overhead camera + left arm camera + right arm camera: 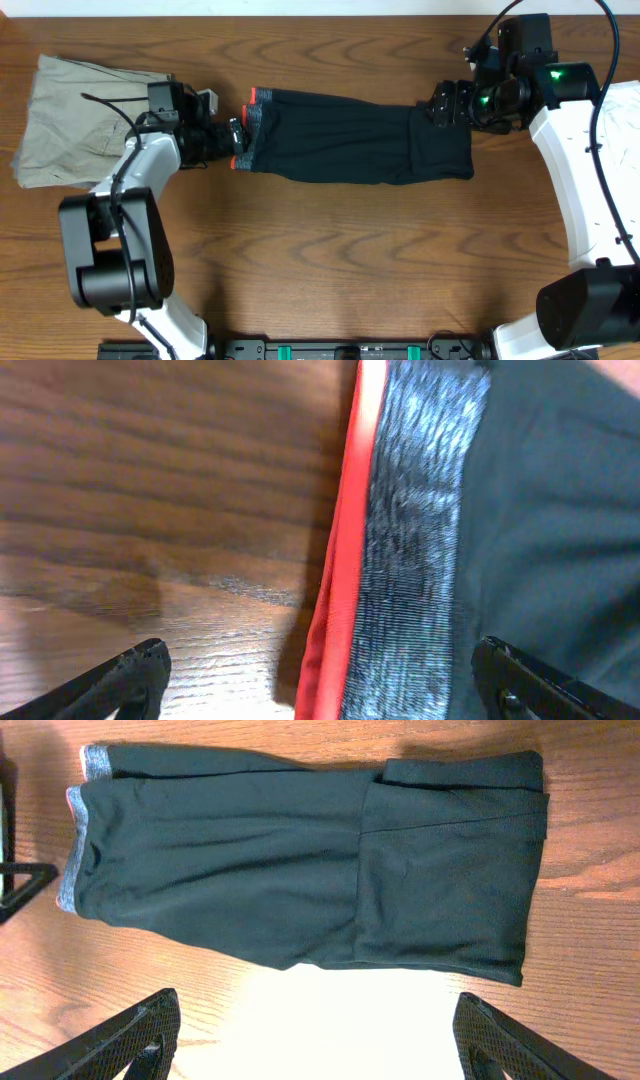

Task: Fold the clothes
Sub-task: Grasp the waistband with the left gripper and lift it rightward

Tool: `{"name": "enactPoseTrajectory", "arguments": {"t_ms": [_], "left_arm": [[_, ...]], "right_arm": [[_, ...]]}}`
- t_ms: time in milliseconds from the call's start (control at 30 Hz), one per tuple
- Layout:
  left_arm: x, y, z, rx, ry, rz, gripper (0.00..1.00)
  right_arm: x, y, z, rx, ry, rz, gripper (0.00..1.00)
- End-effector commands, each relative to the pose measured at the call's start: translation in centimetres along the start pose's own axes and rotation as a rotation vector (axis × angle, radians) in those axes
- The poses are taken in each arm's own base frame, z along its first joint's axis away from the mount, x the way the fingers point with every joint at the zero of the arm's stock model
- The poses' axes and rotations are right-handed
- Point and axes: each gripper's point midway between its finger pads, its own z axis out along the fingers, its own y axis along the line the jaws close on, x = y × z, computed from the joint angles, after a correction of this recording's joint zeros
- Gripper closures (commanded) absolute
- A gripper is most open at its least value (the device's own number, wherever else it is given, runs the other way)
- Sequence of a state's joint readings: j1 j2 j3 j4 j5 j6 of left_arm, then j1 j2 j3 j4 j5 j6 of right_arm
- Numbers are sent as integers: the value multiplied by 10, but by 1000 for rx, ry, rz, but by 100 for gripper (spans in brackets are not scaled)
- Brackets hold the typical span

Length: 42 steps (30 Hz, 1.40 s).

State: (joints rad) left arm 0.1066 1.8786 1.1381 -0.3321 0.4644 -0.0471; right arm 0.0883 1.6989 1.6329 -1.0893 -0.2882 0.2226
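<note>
Black leggings (pixel 350 150) lengthwise L-R, waistband (pixel 256 120) L; L end effector (pixel 237 137), R end effector (pixel 441 104) released.

Black leggings (pixel 300 860) lie flat on a wooden table (pixel 590 920), the grey waistband (pixel 75 860) with its thin red edge at the left of the frame. At the right, the leg ends are doubled over the rest of the fabric. Below, the right pincer (pixel 315 1010) hangs clear of the cloth, its black fingers (pixel 140 1030) spread wide, gripping nothing. Bright glare washes the wood between them.

Warm, even light; glare whitens the table (pixel 330 1020).
</note>
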Motion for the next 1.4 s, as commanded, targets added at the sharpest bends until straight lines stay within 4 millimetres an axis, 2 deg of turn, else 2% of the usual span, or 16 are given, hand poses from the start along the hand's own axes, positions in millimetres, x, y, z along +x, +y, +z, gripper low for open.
{"name": "enactPoseTrajectory", "arguments": {"t_ms": [0,300,567,867,1100,1133,1267,1367], "left_arm": [[10,1,10,22,35,4,2],[15,4,17,23,54,-4,2],[23,-4,28,102,86,-7,2],[33,-11,31,153,124,-3,2],[44,-34,31,246,167,42,1],[45,-37,31,251,168,47,2],[45,-39,32,253,170,53,34],[45,-38,32,253,170,51,49]], "right_arm": [[2,-3,3,7,11,-9,14],[2,-3,3,7,11,-10,14],[3,-3,3,7,12,-9,14],[2,-3,3,6,12,-9,14],[2,-3,3,6,10,-9,14],[2,-3,3,6,10,-7,14],[2,-3,3,6,12,-5,14],[2,-3,3,7,11,-5,14]]}}
